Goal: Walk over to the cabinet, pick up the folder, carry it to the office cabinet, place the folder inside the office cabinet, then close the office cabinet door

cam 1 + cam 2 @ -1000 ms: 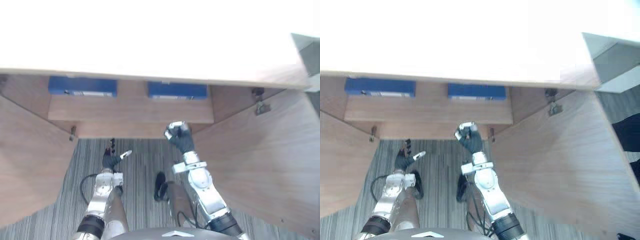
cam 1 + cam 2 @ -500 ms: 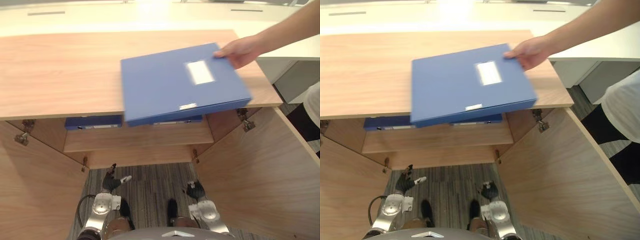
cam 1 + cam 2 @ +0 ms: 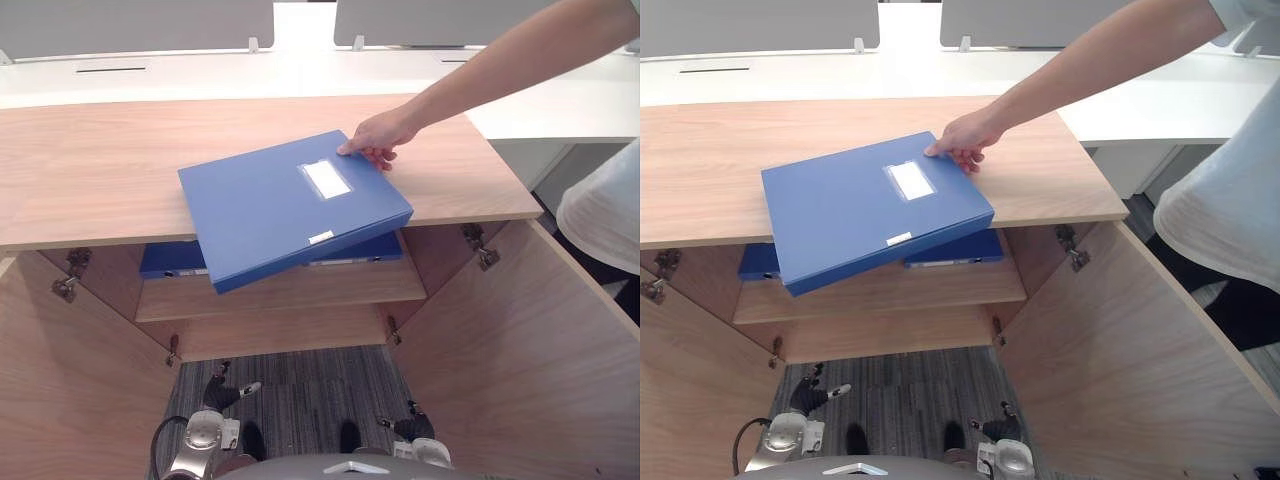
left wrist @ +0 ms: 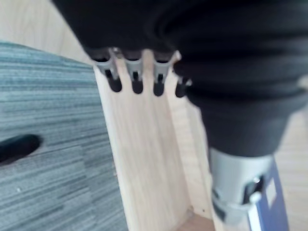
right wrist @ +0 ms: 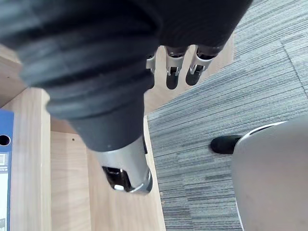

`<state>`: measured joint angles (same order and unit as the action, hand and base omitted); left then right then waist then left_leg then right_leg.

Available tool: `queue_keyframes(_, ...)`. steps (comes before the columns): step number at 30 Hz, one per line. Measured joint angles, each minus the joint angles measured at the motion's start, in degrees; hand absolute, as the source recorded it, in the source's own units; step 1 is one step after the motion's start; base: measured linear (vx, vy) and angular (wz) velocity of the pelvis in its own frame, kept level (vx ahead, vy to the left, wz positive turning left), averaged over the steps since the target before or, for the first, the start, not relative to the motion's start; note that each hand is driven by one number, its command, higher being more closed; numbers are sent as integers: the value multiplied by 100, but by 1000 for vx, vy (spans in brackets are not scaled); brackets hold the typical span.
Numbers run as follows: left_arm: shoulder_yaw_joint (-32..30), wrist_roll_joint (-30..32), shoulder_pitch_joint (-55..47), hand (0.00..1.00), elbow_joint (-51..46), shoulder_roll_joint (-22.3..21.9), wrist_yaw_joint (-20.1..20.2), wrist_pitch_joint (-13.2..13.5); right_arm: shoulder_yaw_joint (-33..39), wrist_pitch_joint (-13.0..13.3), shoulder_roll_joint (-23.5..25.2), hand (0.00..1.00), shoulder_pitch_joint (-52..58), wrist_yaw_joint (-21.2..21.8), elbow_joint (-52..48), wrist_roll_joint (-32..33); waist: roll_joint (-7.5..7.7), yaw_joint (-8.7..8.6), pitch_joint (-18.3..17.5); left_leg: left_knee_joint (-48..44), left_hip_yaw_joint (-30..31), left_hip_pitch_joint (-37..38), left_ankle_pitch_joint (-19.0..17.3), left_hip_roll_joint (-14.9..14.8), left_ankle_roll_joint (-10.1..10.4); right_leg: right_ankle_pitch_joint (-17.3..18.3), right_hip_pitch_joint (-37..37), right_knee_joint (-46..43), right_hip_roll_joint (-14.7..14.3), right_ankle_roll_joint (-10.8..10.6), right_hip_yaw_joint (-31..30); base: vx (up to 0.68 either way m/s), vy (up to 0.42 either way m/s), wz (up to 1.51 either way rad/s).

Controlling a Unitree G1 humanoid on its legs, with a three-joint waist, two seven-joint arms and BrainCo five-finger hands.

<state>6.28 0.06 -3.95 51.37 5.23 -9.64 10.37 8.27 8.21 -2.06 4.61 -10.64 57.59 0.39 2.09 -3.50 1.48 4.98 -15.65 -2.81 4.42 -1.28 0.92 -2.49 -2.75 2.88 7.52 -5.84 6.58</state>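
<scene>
Pickup not begun.
Folder (image 3: 290, 210) overhangs the cabinet's (image 3: 90, 170) front edge under a person's hand (image 3: 375, 138); left hand (image 3: 808, 398) and right hand (image 3: 1002, 428) hang loose, empty.

1. Bright, even light falls from above on the wooden worktop (image 3: 100, 170), with no hard glare.
2. Behind the worktop, the white desk (image 3: 200, 75) is nearly washed out.
3. Under the worktop, the shelf (image 3: 290, 292) lies in soft shadow, deepest beneath the overhanging blue folder (image 3: 280, 205).
4. Below the worktop, the carpet (image 3: 310, 385) is dimmer.
5. Beside the worktop's lit wooden sides, the left robot hand (image 4: 136, 79) and right robot hand (image 5: 173, 73) look almost black.
</scene>
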Motion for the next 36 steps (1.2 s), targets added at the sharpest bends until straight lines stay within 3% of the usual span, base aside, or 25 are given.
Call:
queue_keyframes(14, -55, 22, -9, 0, 62, -70, -15, -9, 318, -95, 91, 0, -74, -30, 188, 28, -26, -2, -48, -2, -11, 304, -167, 53, -49, 62, 365, 121, 19, -7, -1, 56, -4, -1)
queue_keyframes(18, -55, 35, -22, 0, -255, -60, -19, -6, 316, -97, 91, 0, -75, -52, 188, 21, -32, 3, -44, -2, -4, 326, -175, 53, -47, 83, 395, 127, 17, 26, 13, 0, 0, 0)
queue_keyframes(30, 292, 924, -31, 0, -1213, 53, 21, 22, 86, -95, 71, 0, -82, -33, 180, -75, -55, -4, -38, -1, -4, 551, -208, 51, -32, 124, 613, 121, 18, 65, 10, -8, -5, 0)
queue_keyframes(36, 59, 1019, -216, 0, -2348, 168, -132, 99, -50, -89, 44, 0, -85, -38, 176, -85, -54, 5, -38, 0, 18, 599, -206, 52, -33, 137, 672, 115, 22, 57, 30, -23, -13, 1)
